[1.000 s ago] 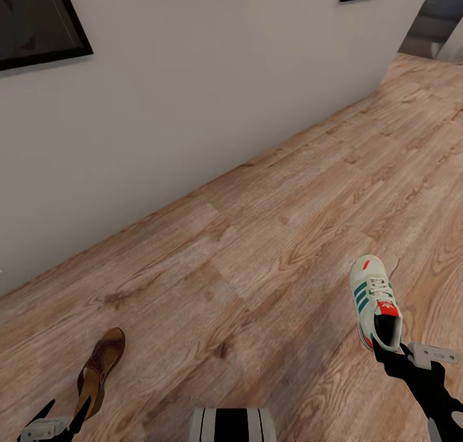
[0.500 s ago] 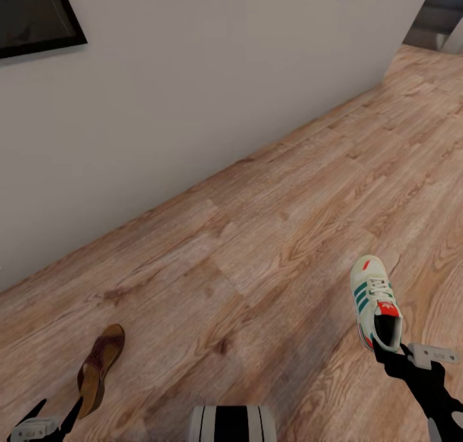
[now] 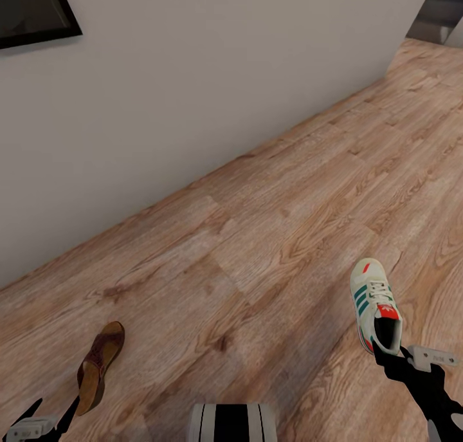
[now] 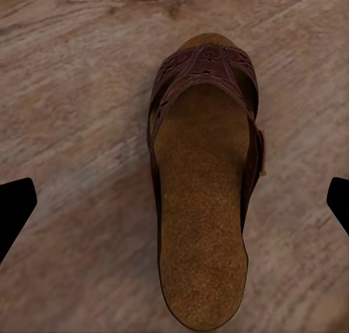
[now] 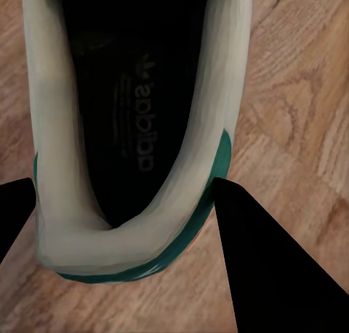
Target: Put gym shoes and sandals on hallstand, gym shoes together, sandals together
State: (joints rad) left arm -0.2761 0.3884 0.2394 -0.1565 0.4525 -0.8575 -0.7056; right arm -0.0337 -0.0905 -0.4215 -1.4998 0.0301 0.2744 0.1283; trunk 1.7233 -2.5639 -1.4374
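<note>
**One shoe at each pincer**

The right pincer [image 3: 393, 355] grips the heel of a gym shoe [image 3: 375, 303] at the lower right, above the wood floor [image 3: 270, 236]. The left pincer [image 3: 48, 411], spread wide, has a brown sandal [image 3: 99, 365] between its tips at the lower left; I cannot tell if they touch it.

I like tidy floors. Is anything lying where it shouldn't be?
Yes. One sandal and one gym shoe are far apart, the sandal on the wooden floor and the shoe above it, each alone without its partner. The right gripper is at the shoe's heel.
</note>
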